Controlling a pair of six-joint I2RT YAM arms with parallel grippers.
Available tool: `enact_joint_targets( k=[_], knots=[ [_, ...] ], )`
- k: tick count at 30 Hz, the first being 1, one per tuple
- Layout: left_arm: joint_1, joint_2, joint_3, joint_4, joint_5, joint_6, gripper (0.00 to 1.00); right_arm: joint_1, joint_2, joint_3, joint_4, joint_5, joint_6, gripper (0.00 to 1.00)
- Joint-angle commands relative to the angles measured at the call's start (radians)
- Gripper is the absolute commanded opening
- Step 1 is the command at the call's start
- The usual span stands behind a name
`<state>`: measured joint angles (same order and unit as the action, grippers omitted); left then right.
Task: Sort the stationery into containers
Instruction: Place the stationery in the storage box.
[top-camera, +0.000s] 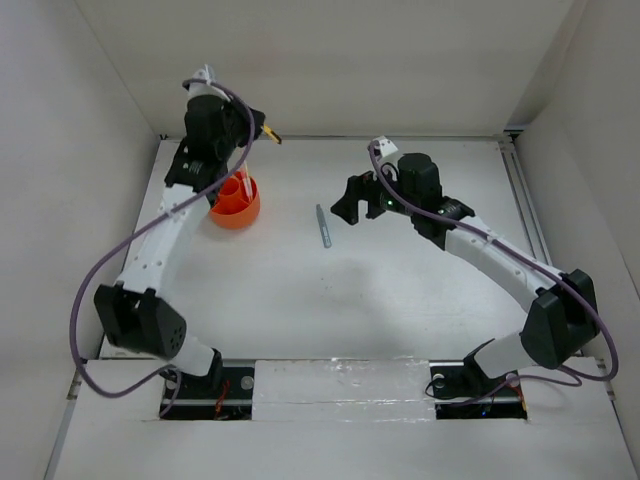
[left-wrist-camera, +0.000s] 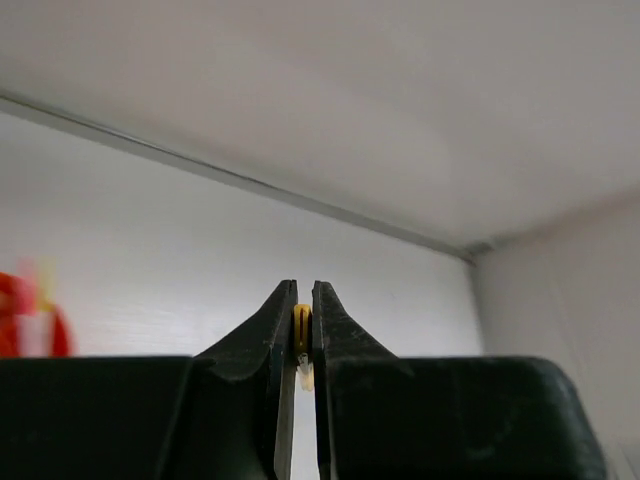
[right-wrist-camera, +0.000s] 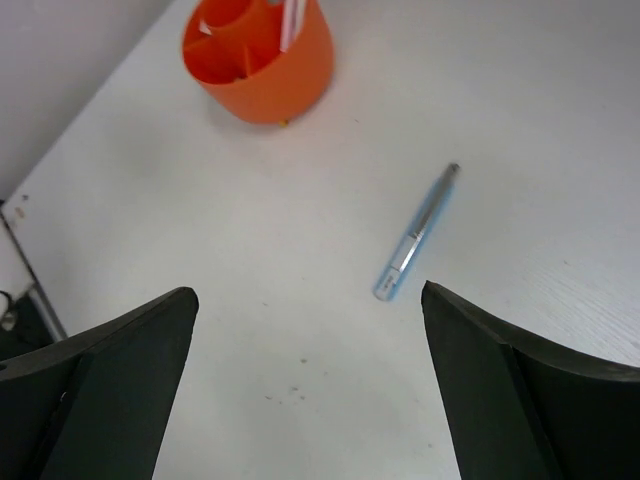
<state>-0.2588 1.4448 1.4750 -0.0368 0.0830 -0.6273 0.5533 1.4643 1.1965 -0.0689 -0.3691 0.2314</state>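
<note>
End effector, left (left-wrist-camera: 304, 296): clamped yellow pen (left-wrist-camera: 301, 322) – seemingly raised above orange cup (top-camera: 236, 208).
End effector, right (right-wrist-camera: 308, 294): stood wide apart, empty – near grey-blue pen (right-wrist-camera: 415, 232).

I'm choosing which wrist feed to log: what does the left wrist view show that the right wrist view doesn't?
Only the left wrist view: the left fingers shut on a yellow pen. Only the right wrist view: the right fingers open, and a grey-blue pen lying on the table. Both: the orange cup, only a blur at the left wrist view's edge.
</note>
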Motion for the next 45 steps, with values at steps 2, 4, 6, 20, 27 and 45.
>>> enact_joint_targets(
  k=[2,4,6,20,27,45],
  knots=[
    [0.068,0.197,0.218,-0.316,-0.425,0.148,0.0,0.002,-0.047,-0.043,-0.045,0.134,-0.078,1.0],
    [0.111,0.259,0.311,-0.377,-0.413,0.186,0.0,0.002,-0.047,-0.043,-0.054,0.134,-0.09,1.0],
    [0.174,0.295,0.312,-0.377,-0.367,0.219,0.0,0.002,-0.026,-0.034,-0.078,0.154,-0.101,1.0],
    [0.227,0.267,0.133,-0.196,-0.42,0.333,0.0,0.033,0.074,0.0,-0.104,0.17,-0.119,1.0],
    [0.165,0.258,0.064,-0.186,-0.463,0.301,0.0,0.042,0.093,0.018,-0.104,0.179,-0.129,1.0],
    [0.165,0.269,0.03,-0.172,-0.439,0.247,0.27,0.042,0.082,0.018,-0.114,0.199,-0.138,1.0]
  ],
)
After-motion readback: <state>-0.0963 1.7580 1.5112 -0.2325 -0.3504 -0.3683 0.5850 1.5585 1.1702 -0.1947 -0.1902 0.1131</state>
